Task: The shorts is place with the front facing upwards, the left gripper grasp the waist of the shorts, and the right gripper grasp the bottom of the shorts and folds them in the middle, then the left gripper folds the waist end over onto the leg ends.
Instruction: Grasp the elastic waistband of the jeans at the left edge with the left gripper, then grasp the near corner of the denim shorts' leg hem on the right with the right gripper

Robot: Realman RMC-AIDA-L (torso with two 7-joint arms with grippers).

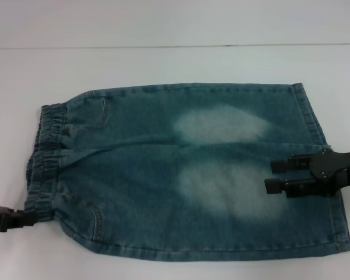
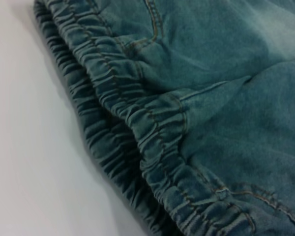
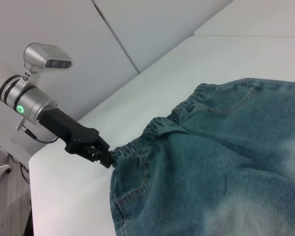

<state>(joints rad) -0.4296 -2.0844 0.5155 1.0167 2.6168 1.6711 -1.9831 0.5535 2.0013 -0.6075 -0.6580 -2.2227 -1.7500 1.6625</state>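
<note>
The blue denim shorts lie flat on the white table, elastic waist to the left and leg ends to the right. My left gripper sits at the near corner of the waist; the left gripper is half open, closing on that waistband corner. The left wrist view shows the gathered waistband up close. My right gripper is open over the legs, just in from the hems, fingers pointing toward the waist and holding nothing.
White tabletop surrounds the shorts, with a bare strip behind them and on the left. The table's edge runs close behind the left arm. A seam line crosses the back of the table.
</note>
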